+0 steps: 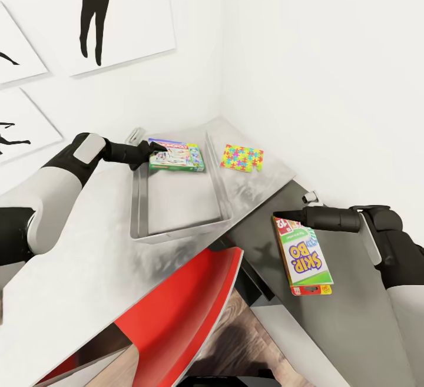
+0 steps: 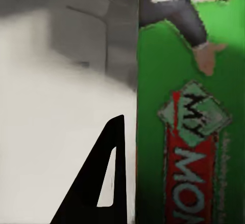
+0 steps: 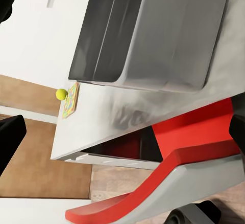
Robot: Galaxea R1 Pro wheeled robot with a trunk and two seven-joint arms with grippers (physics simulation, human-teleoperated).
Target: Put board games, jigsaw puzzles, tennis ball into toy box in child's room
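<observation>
1. Your left gripper (image 1: 154,150) has its jaws clenched on the green game (image 1: 176,155), holding it over the far end of the toy box (image 1: 176,231); in the left wrist view the green lid (image 2: 189,132) sits hard against one dark finger (image 2: 104,183).
2. Whether that game rests on the box's far wall or hangs just above it, you cannot tell.
3. The toy box sits on the bench (image 1: 76,269), and its floor looks bare from the head view.
4. Just beyond the box's far right corner, a puzzle (image 1: 242,158) lies flat on the bench, close to the room's corner.
5. Your right gripper (image 1: 290,217) is open and empty above the SKIP-BO game (image 1: 302,255), which lies on the grey bed beside the bench, off the box's near right corner.
6. In the right wrist view, the ball (image 3: 61,94) sits touching another puzzle (image 3: 70,100) near the bench's edge, apart from the toy box (image 3: 153,29).
7. A red chair (image 1: 182,298) is tucked under the bench's near edge.
</observation>
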